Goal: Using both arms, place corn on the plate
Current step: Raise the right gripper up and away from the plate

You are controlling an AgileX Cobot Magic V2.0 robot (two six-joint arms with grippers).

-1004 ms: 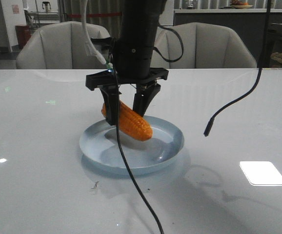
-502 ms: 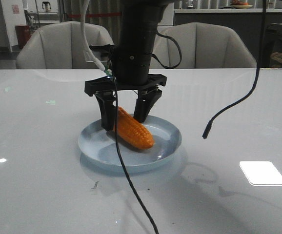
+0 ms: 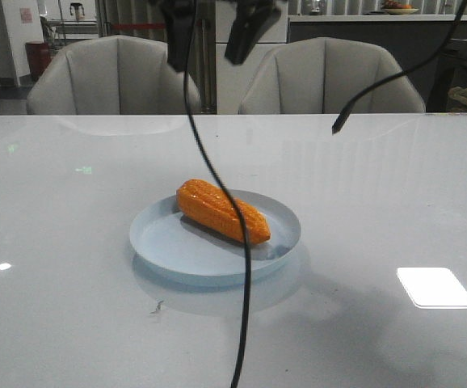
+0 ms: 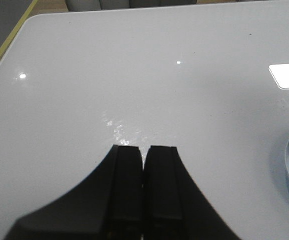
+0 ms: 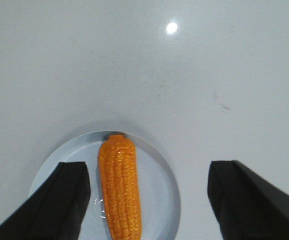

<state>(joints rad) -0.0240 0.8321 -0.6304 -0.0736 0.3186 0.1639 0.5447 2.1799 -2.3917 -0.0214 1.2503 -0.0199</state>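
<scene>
The plate (image 3: 215, 240) sits on the tabletop (image 3: 72, 226) directly below the right hand (image 5: 147, 200), and the corn (image 3: 221, 212) lies flat inside it, apart from both hands. The plate is round, shallow and pale blue with a low rim. The corn is glossy orange, with neat rows of bumpy kernels, blunt at one end and tapered at the other. The right hand is spread wide, high above the corn and touching nothing; in the front view only its dark finger ends show at the upper edge. The left hand (image 4: 143, 150) is pressed together, empty, well off to the plate's side. A black cable (image 3: 217, 186) crosses in front of the corn.
</scene>
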